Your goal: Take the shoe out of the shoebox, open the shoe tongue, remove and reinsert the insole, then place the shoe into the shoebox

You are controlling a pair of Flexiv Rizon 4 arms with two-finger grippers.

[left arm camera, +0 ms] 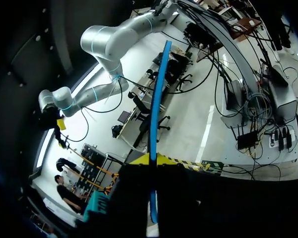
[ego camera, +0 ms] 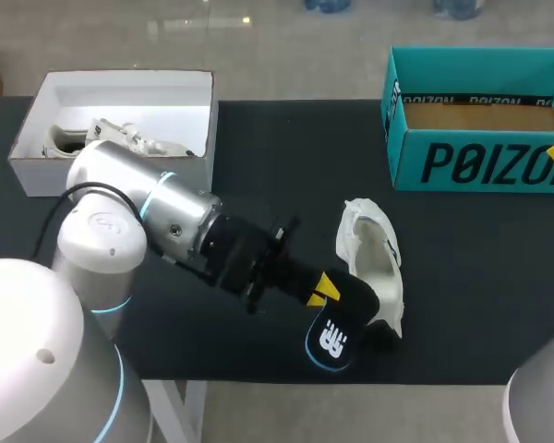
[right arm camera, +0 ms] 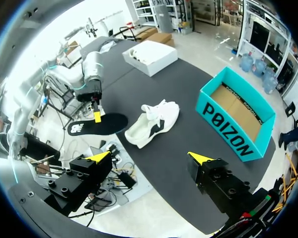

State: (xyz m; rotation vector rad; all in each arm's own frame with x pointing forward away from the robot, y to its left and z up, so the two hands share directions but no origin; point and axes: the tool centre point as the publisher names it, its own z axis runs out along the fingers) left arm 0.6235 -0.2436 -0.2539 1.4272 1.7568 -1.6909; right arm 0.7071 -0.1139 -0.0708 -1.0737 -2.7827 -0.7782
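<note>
A white box (ego camera: 46, 171) sits well behind the left gripper (ego camera: 323, 288), whose jaws are clamped on the black insole (ego camera: 337, 325), gripped near its middle. The white shoe (ego camera: 374, 263) lies just beside those fingers, opening upward. The teal shoebox (ego camera: 480, 166) stands ahead of the right gripper (right arm camera: 150, 157), whose jaws are spread wide apart.

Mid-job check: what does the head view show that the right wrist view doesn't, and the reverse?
Only the head view: a second white shoe plainly lying in the white cardboard box. Only the right wrist view: the right gripper, fingers open, nothing between them. Both: the left gripper shut on the flat black insole, the white sneaker on the black table, the teal shoebox.
</note>
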